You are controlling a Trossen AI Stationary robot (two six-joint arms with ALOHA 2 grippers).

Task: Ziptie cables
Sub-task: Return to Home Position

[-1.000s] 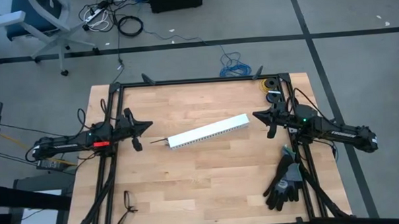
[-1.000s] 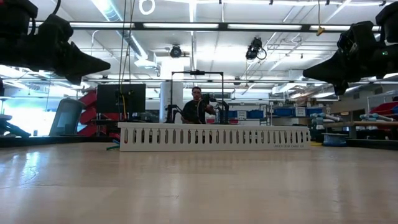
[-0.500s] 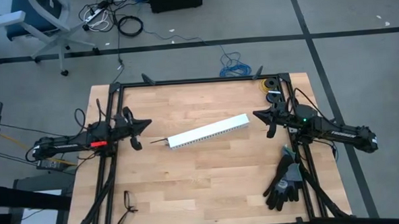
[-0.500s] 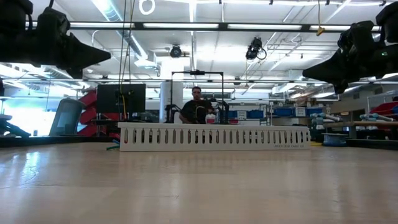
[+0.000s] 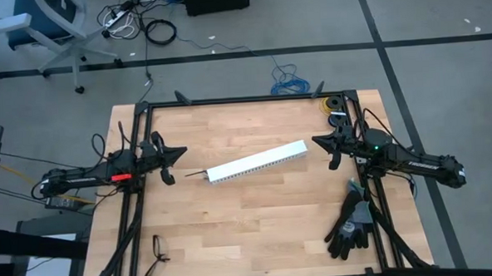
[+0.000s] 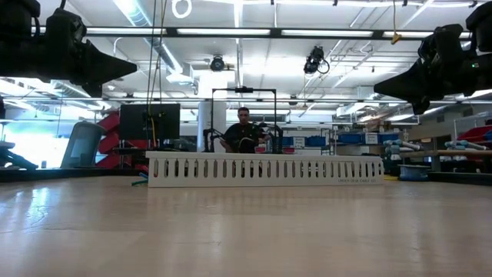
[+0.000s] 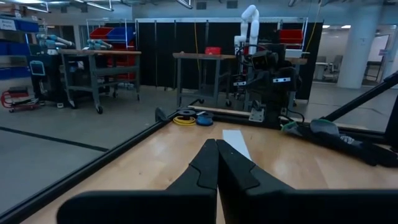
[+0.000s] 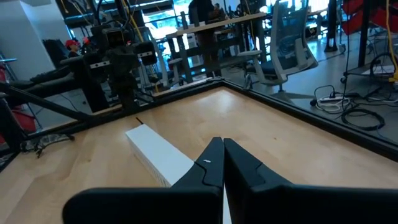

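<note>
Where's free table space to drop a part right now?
Free: the wide strip of table between the small black item and the gloves; also the strip between the white duct and the edge by the tape rolls. Crowded: both duct ends, near the left gripper and right gripper.

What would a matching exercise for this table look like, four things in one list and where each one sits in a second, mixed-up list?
Things:
1. white cable duct
2. black gloves
3. yellow roll
4. left hand

Places, by the high view:
A. upper right corner of the table
B. middle of the table, lying at a slant
C. left of the duct, raised off the table, shut
D. lower right of the table

Pairs: 1-B, 2-D, 3-A, 4-C.

The right hand hangs shut on the duct's other side.
</note>
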